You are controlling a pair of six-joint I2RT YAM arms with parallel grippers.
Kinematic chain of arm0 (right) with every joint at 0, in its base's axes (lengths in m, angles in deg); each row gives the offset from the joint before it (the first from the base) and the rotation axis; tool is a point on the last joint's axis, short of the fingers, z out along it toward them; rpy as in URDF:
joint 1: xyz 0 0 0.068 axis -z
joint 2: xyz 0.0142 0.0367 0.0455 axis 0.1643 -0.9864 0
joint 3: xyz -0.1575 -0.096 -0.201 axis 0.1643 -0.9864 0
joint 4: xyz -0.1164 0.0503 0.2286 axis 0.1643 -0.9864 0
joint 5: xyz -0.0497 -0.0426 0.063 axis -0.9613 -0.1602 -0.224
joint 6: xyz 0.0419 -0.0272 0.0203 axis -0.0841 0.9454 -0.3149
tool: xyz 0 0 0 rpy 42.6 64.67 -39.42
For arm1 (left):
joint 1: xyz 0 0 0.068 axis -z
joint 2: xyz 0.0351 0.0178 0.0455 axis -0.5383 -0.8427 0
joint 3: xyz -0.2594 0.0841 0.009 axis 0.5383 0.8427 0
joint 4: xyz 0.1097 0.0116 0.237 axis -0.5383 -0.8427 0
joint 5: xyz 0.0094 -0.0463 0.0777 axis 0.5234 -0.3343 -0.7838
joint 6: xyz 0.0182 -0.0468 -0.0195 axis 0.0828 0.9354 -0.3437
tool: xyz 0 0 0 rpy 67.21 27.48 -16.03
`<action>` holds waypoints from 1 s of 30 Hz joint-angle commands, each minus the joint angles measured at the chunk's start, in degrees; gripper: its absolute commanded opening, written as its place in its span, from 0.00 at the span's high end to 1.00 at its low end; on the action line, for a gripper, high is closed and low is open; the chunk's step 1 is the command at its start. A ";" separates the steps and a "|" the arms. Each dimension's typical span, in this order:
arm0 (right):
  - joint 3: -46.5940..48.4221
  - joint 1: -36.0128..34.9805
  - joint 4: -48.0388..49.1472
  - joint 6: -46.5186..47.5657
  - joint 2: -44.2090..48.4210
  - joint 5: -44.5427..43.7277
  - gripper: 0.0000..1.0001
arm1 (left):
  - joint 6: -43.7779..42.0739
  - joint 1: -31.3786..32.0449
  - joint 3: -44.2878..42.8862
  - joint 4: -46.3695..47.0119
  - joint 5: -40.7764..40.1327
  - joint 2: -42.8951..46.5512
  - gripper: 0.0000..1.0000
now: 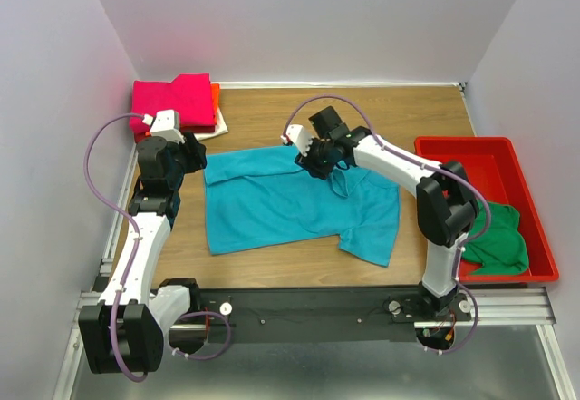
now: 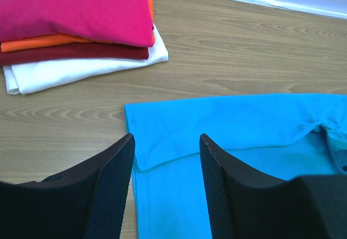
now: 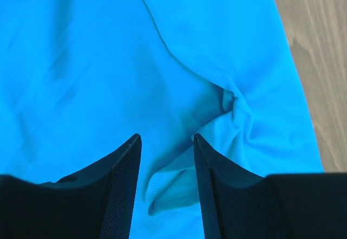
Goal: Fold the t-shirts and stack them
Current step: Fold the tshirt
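Teal t-shirt [image 1: 290, 205] lies spread on the bench [image 1: 399, 110].
We find left claw [image 2: 166, 139] and right claw [image 3: 167, 137] open, empty, above it; soft, limp cloth, so we pinch a hem corner.

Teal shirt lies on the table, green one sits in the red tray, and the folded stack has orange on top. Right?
No: the magenta shirt tops the folded stack, orange shirt beneath it, per the left wrist view. The rest is right.
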State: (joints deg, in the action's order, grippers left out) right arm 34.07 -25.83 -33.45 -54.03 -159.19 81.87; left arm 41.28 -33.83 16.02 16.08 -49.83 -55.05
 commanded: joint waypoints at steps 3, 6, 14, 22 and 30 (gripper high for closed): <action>-0.37 -1.27 2.21 0.93 -2.11 -10.36 0.50 | -0.60 0.20 -0.17 1.08 1.08 -0.29 0.41; -0.37 -2.06 3.27 1.45 -3.42 -14.75 0.50 | -0.60 0.20 -0.26 1.17 1.08 -0.29 0.41; -1.42 -3.12 4.41 2.33 -5.54 -19.07 0.53 | -0.68 0.11 -0.26 1.08 1.17 -0.47 0.41; -2.83 -3.74 4.50 2.60 -4.22 -19.42 0.81 | -0.60 0.12 -0.26 1.08 1.43 -0.55 0.41; -2.75 -4.35 3.19 -0.39 -1.76 -11.43 0.95 | -0.60 0.20 -0.26 0.99 1.43 -0.73 0.41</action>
State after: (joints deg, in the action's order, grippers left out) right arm 31.75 -29.59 -29.87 -52.28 -163.43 65.61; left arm 41.26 -33.83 16.02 16.06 -49.67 -55.45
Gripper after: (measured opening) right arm 0.061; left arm 0.589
